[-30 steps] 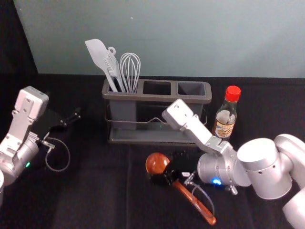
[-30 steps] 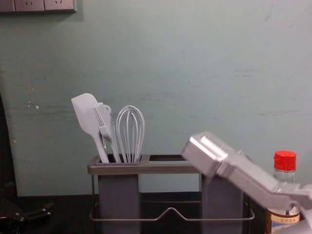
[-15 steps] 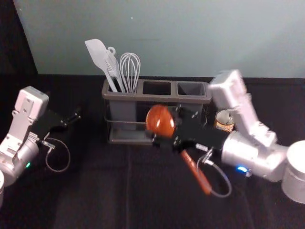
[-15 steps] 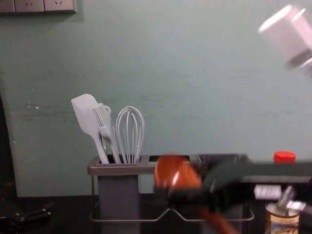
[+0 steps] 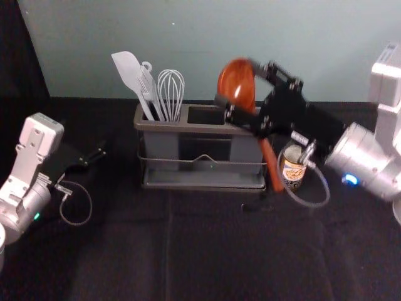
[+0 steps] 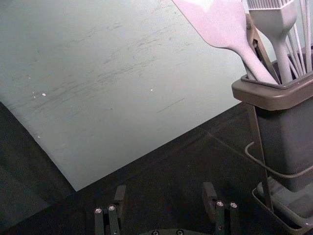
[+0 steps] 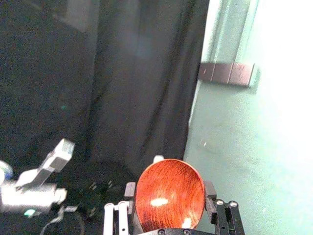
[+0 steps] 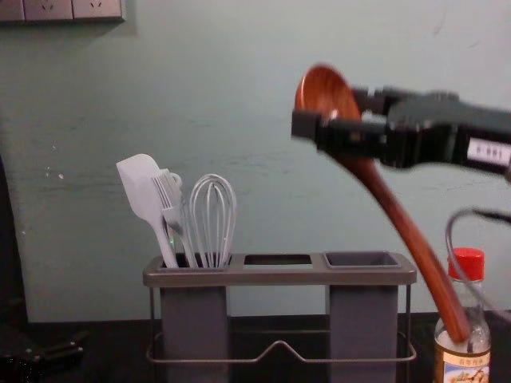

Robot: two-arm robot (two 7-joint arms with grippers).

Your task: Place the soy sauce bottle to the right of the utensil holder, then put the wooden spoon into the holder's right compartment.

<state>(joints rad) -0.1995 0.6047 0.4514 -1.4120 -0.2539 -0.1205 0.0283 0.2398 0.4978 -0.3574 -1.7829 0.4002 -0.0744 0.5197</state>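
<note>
Spoon (image 8: 395,211) raised in right hand (image 5: 237,83), bottle (image 8: 467,365) right of holder (image 8: 263,276)

The left hand (image 5: 100,152) hangs left of the holder, its fingers spread. Spatula (image 8: 140,187), brush (image 8: 175,215) and whisk (image 8: 213,223) stand in the left compartment. Higher than the holder, toward its right end, the right hand pinches the spoon by the bowl, handle slanting down rightward. In the chest view the handle's end crosses in front of the bottle, which stands upright just beside the holder; whether they touch, I cannot tell.
</note>
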